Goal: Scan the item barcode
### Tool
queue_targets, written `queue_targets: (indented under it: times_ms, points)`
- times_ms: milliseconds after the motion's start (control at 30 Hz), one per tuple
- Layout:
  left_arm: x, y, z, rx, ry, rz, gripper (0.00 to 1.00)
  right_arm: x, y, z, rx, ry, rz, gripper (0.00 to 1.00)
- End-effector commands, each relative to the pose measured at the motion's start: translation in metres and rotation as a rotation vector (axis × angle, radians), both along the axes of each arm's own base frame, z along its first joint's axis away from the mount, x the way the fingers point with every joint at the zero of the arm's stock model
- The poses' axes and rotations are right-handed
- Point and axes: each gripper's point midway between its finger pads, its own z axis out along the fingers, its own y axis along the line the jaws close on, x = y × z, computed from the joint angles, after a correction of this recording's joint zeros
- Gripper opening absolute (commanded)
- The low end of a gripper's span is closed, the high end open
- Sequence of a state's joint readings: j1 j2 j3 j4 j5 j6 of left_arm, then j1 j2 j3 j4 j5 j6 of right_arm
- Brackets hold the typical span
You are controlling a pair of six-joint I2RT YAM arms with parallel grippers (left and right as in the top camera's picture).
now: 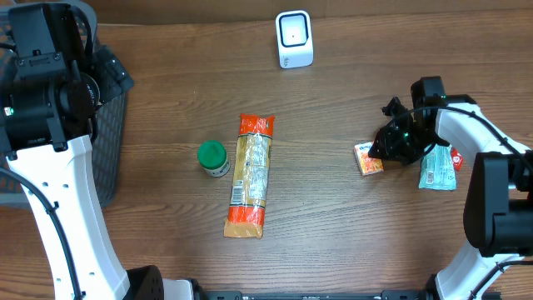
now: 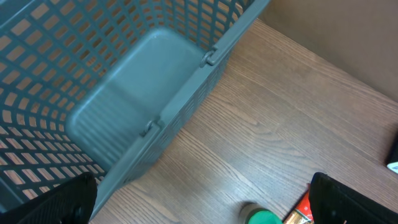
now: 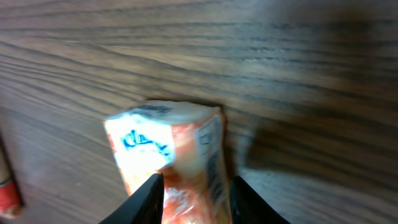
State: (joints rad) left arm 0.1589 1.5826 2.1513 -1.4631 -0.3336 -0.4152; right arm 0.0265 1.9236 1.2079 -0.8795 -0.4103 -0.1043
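Only nips end of orange packet in right gripper; might slip when lifted, missing scanner. Has left gripper gaping wide.

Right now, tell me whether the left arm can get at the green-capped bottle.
Probably yes. The left pincer hangs open near the basket, and the green-capped bottle stands on bare table just beyond it. Only the long bag with orange ends lies beside it, on the far side.

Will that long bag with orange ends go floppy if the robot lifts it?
Probably not much: the long clear plastic bag with orange ends seems packed with straight sticks, so likely stiff. Its shiny wrapper may be slippery. Lying flat, it shouldn't roll.
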Motion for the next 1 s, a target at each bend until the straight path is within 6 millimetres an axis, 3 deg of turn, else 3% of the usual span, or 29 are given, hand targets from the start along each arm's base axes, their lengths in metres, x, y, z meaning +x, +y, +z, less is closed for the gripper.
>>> queue_targets:
  times_ms: [0,200,300,400,533,633,800,967]
  points:
    - [0.001,0.004,0.002,0.015,0.001,0.006,1.00,-0.001,-0.003,-0.001,-0.016,-0.012,0.008,0.35]
    - [0.001,0.004,0.002,0.015,0.001,0.006,1.00,-0.005,-0.002,0.000,-0.010,0.007,0.008,0.04]
    - [0.001,0.004,0.002,0.015,0.001,0.006,1.00,-0.001,-0.006,0.005,-0.040,0.002,-0.028,0.04]
    - [0.001,0.004,0.002,0.015,0.001,0.006,1.00,0.007,-0.022,0.023,-0.192,-0.053,-0.095,0.04]
    - [0.001,0.004,0.002,0.015,0.001,0.006,1.00,0.013,-0.031,0.064,-0.453,-0.197,-0.151,0.04]
    - [0.001,0.004,0.002,0.015,0.001,0.006,1.00,0.007,-0.031,0.096,-0.751,-0.342,-0.135,0.04]
    - [0.001,0.004,0.002,0.015,0.001,0.006,1.00,-0.010,0.005,0.115,-1.051,-0.513,-0.007,0.04]
    - [0.001,0.004,0.002,0.015,0.001,0.005,1.00,-0.020,0.028,0.102,-1.266,-0.570,0.182,0.04]
